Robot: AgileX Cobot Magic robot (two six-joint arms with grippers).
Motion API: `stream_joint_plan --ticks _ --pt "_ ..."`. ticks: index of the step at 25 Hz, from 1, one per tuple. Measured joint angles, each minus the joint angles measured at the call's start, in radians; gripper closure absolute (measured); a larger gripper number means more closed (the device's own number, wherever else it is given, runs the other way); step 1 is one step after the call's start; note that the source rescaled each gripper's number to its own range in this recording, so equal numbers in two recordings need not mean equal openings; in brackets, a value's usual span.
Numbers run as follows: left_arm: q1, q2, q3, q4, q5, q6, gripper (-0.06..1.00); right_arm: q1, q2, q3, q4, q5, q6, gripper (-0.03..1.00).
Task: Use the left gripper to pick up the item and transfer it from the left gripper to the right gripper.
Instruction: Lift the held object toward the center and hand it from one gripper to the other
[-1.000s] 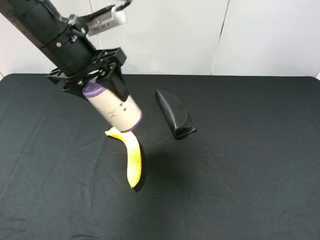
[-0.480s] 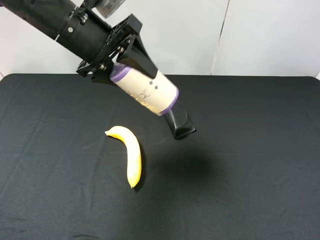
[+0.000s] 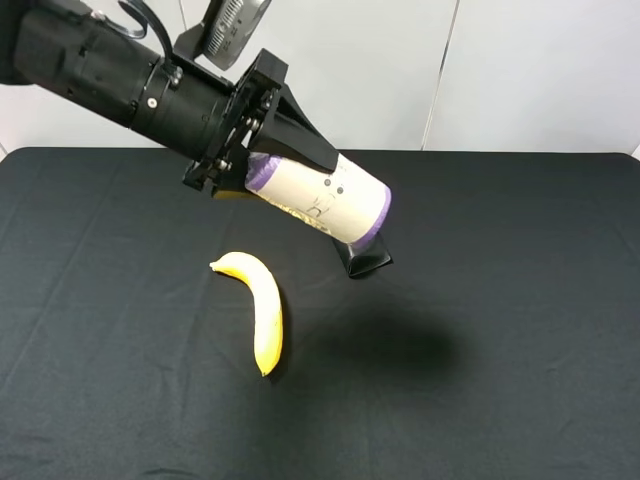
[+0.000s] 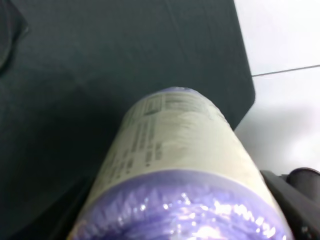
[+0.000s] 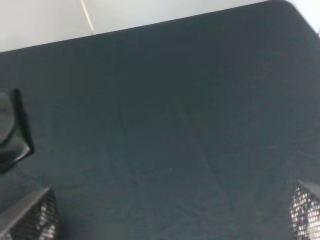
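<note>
A: Where is the item [image 3: 325,200]?
B: Clamped in the left gripper [image 3: 295,170], tilted in the air above the black-clothed tabletop [image 3: 500,320], white wall [image 3: 530,70] behind.
A: The right gripper [image 5: 167,217]?
B: Spread wide, empty.

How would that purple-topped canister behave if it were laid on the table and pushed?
The canister is round, so lying sideways it would likely roll on the table. It shows no dents while gripped, so probably stiff. Its shiny purple end may be slippery.
</note>
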Motion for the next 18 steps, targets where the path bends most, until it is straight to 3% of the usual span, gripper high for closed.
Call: stream_joint_plan --ticks 5,9,18 --pt "0.000 0.000 0.001 -0.033 0.023 0.014 0.93 0.000 0.065 -0.023 0.135 0.024 -0.046 -0.03" --pt "0.000 0.000 0.001 -0.037 0.027 0.014 0.93 0.014 0.214 -0.086 0.186 0.039 -0.235 -0.03" --pt "0.000 0.000 0.001 -0.040 0.035 0.014 0.93 0.309 0.446 -0.223 0.197 -0.068 -0.338 -0.03"
